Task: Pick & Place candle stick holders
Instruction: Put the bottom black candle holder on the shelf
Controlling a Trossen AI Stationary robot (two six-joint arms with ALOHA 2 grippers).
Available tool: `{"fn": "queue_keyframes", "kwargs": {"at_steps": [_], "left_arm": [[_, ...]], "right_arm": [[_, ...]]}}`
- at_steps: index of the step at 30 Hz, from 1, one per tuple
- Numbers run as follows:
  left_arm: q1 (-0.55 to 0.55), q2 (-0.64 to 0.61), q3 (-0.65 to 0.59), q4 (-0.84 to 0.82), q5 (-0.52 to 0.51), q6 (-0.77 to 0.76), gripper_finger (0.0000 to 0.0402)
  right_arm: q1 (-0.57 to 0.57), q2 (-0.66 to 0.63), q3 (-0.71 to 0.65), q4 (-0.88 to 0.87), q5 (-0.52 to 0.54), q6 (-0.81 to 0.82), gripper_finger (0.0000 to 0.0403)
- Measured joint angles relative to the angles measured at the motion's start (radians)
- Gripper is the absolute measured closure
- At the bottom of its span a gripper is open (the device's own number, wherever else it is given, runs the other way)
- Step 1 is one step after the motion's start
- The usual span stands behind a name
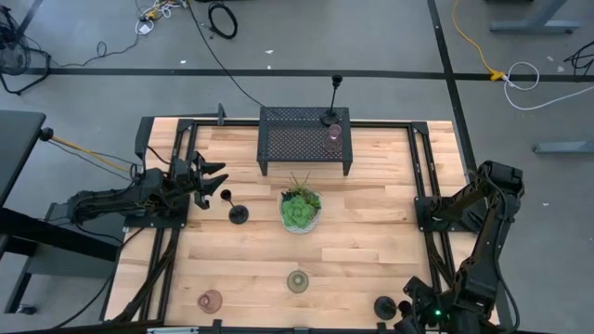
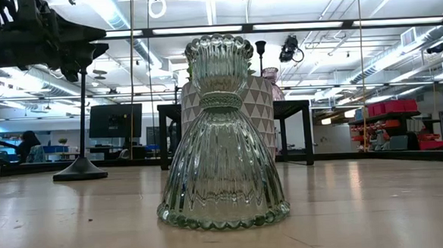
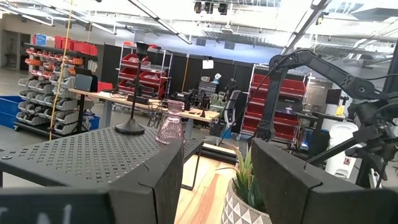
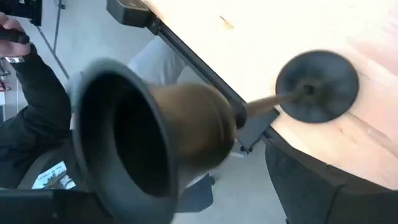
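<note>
Standing on the wooden table (image 1: 362, 232), three black candle stick holders are seen: one on the black mesh rack (image 1: 306, 139) at the far edge (image 1: 332, 100), with a pink glass cup (image 1: 334, 133) just beside it on the rack top; one near the left edge (image 1: 238, 213), just beside the left gripper (image 1: 215, 181); one by the near right corner (image 1: 384, 305), close under the right gripper (image 1: 408, 315). Left gripper fingers (image 3: 155, 180) are spread apart, nothing is clamped between them. Right gripper fingers are apart as well; in the right wrist view the holder's top cup (image 4: 143, 130) is seen close up between them, with its round base on the table, and whether the cup is touched cannot be told. A greenish glass cup (image 1: 298, 280) and a second pink glass cup (image 1: 211, 300) are set near the near edge. A green plant in a bowl (image 1: 301, 208) is placed at the table's middle.
</note>
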Motion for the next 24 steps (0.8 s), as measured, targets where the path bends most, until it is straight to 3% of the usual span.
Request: {"fn": "queue_keyframes", "kwargs": {"at_steps": [24], "left_arm": [[0.0,0.0,0.0,0.0,0.0,-0.021,0.0211]], "right_arm": [[0.003,-0.046,0.0,0.051,0.039,-0.05,0.0124]]}}
